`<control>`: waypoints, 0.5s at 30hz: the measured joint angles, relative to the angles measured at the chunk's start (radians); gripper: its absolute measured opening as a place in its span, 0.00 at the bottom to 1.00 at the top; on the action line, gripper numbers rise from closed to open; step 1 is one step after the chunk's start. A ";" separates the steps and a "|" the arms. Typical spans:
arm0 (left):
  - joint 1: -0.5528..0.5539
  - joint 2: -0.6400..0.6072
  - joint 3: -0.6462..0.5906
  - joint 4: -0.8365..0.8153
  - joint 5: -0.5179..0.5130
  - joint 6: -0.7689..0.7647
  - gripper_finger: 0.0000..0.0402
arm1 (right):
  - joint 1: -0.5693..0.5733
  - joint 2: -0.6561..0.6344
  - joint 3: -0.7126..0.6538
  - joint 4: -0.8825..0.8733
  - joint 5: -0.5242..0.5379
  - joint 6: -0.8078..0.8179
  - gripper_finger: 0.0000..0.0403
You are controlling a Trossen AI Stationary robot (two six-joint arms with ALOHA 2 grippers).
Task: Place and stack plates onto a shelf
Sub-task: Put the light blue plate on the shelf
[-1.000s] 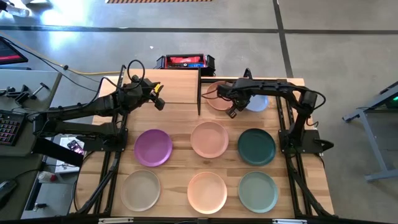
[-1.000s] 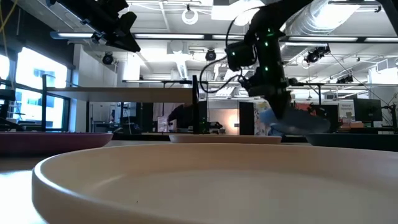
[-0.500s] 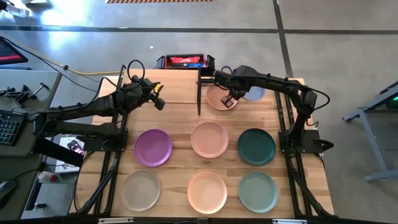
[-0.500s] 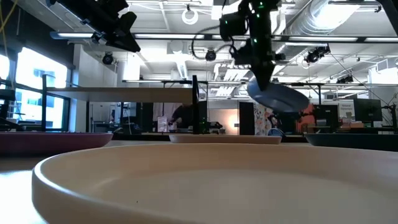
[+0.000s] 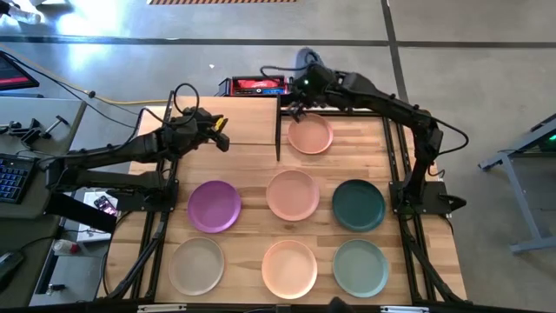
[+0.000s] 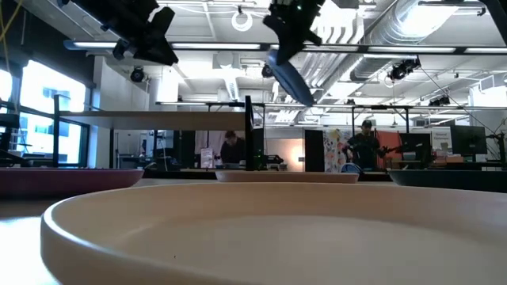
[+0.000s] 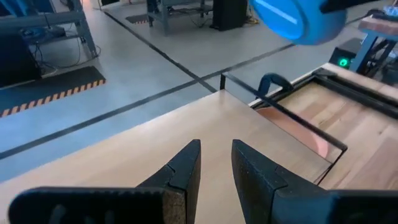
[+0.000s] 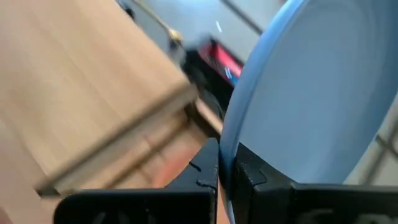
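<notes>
One light blue plate, pinched by its rim in the right fingers above the shelf's far corner, could slip loose when tilted; left fingers hover parted, empty.

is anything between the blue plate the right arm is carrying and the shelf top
Nothing visible. The right gripper holds the light blue plate by its rim, tilted, in the air near the shelf's right end. The board looks bare; the left gripper hovers over it, open.
</notes>
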 joint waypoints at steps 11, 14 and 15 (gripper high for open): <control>0.000 -0.114 0.000 0.106 0.000 -0.001 0.19 | 0.017 0.000 -0.006 0.294 -0.166 -0.147 0.00; 0.000 -0.136 0.000 0.112 0.000 -0.001 0.19 | 0.027 0.000 -0.006 0.365 -0.214 -0.211 0.00; 0.000 -0.142 0.000 0.114 0.000 -0.001 0.19 | 0.030 0.000 -0.006 0.391 -0.231 -0.238 0.00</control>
